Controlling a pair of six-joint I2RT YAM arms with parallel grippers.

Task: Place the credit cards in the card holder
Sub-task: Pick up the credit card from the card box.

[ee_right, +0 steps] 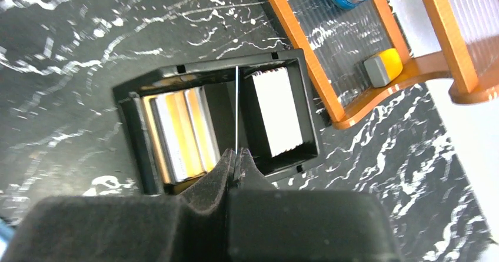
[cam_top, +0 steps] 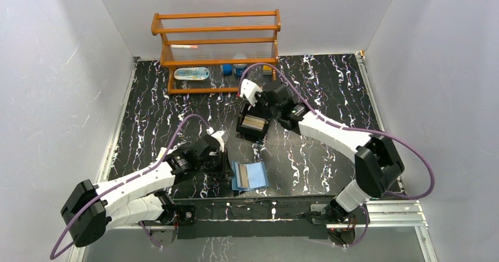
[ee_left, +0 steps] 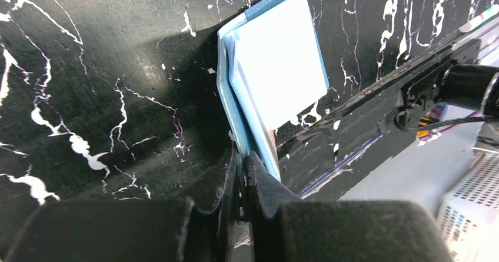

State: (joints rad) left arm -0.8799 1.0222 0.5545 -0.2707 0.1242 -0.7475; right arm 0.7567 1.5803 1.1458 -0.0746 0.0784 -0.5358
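The blue card holder [cam_top: 250, 175] lies open on the table near the front edge. My left gripper [cam_top: 225, 159] is shut on its left edge. In the left wrist view the card holder [ee_left: 276, 68] shows a pale inner panel, and the left gripper [ee_left: 243, 156] pinches its blue flap. The credit cards [ee_right: 179, 132] stand as tan and white stacks in a black two-compartment box [ee_right: 132, 120], with a white stack [ee_right: 276, 112] in the right compartment. My right gripper [ee_right: 235, 151] is shut on one thin card [ee_right: 236, 97], seen edge-on above the divider. From above, the right gripper [cam_top: 252, 106] sits over the box [cam_top: 244, 131].
An orange wooden rack [cam_top: 218, 44] stands at the back with an oval dish [cam_top: 192, 73] and a blue jar [cam_top: 234, 69]. Its foot [ee_right: 329, 91] is close to the right of the box. A metal rail [cam_top: 376, 210] runs along the near edge.
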